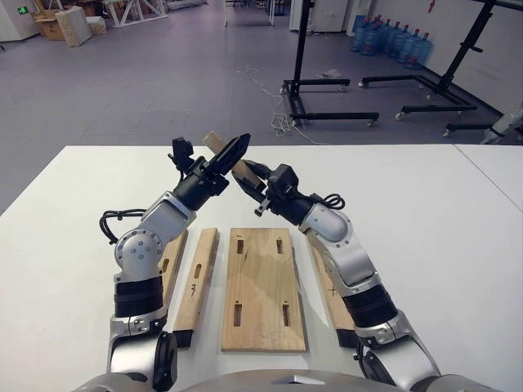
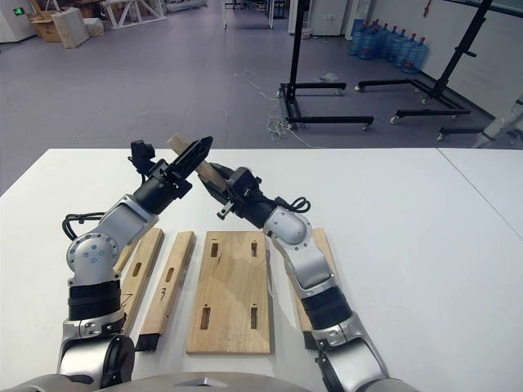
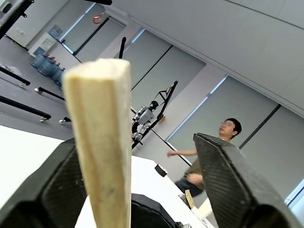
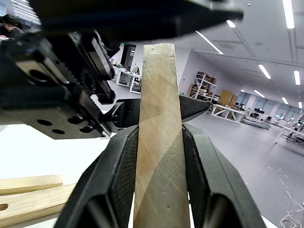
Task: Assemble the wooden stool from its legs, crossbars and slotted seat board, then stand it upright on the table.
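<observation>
A short wooden crossbar (image 1: 216,140) is held slanted in the air over the back middle of the table. My right gripper (image 1: 248,176) is shut on its lower end, both fingers (image 4: 121,175) pressed flat against the wood (image 4: 159,133). My left gripper (image 1: 232,152) is open around the bar's upper end; the bar (image 3: 102,142) lies against one finger (image 3: 52,190) and the other finger (image 3: 232,185) stands well apart. The slotted seat board (image 1: 263,286) lies flat in front of me. Three legs (image 1: 196,282) lie to its left and one leg (image 1: 331,286) to its right.
The white table (image 1: 441,245) has free room to the far left and right of the parts. A second table (image 1: 498,167) adjoins at the right. Black wheeled stands (image 1: 327,98) sit on the floor beyond the back edge.
</observation>
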Robot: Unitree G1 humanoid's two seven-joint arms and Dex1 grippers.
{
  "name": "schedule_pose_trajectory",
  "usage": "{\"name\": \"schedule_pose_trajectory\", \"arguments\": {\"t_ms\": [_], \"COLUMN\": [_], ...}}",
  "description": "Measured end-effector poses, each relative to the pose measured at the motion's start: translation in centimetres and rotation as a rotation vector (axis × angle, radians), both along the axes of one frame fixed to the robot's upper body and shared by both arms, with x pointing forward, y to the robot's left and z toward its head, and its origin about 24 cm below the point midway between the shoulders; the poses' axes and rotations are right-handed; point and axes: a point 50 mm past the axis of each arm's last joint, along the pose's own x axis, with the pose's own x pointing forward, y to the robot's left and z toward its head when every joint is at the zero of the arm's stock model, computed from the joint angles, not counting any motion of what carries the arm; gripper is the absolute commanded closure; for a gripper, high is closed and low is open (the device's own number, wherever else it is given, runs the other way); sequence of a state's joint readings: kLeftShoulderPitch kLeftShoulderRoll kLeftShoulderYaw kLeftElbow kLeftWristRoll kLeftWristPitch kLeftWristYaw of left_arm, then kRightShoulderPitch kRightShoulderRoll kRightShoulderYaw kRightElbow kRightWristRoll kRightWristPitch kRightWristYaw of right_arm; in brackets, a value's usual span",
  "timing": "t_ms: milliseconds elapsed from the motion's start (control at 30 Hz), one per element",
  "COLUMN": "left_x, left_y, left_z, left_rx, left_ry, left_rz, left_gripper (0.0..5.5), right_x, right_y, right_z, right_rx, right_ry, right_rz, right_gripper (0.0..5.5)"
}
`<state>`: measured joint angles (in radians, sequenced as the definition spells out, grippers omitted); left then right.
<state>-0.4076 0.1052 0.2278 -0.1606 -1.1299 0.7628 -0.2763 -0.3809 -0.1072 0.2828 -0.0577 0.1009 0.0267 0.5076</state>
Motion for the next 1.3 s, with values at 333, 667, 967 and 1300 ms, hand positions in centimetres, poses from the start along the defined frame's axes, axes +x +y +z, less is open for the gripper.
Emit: {"name": "schedule_pose_trajectory", "arguments": {"t_ms": [333, 667, 967, 1300], "left_x": [0.1, 0.2, 0.4, 1.6], "left_y": [-0.1, 0.2, 0.1, 2.7], "left_z": [-0.4, -0.4, -0.5, -0.8], "left_rx": [0.028, 0.012, 0.076, 0.211], "left_ry": [0.003, -0.004, -0.037, -0.057], "left_rz": [0.002, 0.035, 0.056, 0.239], "left_gripper": [3.91, 5.11, 5.11, 5.11], "right_x": [-0.1, -0.3, -0.2, 0.2], "right_y": [-0.3, -0.5, -0.7, -1.6], "right_z": [0.1, 0.0, -0.1, 0.2], "right_rx": [0.0, -0.008, -0.012, 0.011], "right_ry": [0.006, 0.004, 0.006, 0.022], "right_rz": [0.003, 0.02, 0.01, -0.048], "right_gripper": [4.21, 4.21, 4.21, 2.43]}}
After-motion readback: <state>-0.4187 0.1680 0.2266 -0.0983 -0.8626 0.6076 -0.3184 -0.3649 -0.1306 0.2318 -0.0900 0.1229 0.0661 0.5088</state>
